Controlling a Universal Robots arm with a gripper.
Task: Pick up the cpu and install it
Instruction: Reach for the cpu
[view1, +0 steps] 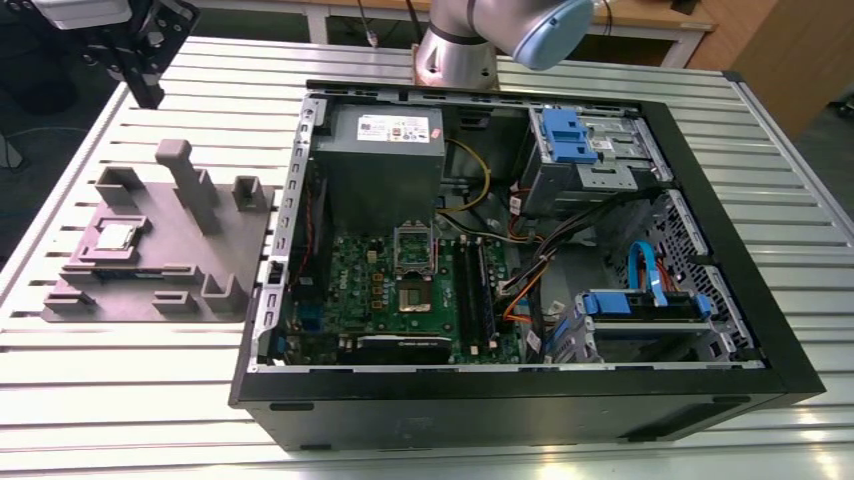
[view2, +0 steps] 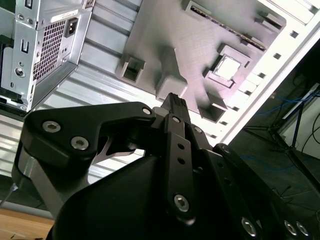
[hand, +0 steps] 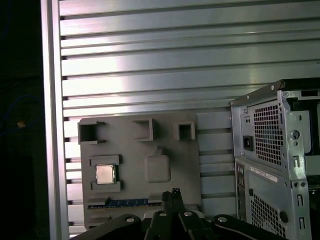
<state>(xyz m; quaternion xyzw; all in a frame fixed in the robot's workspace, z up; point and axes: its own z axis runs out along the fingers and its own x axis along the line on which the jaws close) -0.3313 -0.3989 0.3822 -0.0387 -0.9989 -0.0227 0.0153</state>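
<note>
Exterior view, from its left: one black tool (view1: 144, 92), fingers together and empty, raised over the worktop edge. One grey plastic fixture block (view1: 187, 240). One small square silver-topped cpu (view1: 118, 235) sits in its pocket, well apart from the tool. One open black computer case (view1: 534, 385) at right. Ribbed aluminium worktop (view1: 120, 400); wooden furniture (view1: 761, 40) behind.

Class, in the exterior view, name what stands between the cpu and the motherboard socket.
In the exterior view: the fixture's grey upright posts and the case's side wall.
</note>
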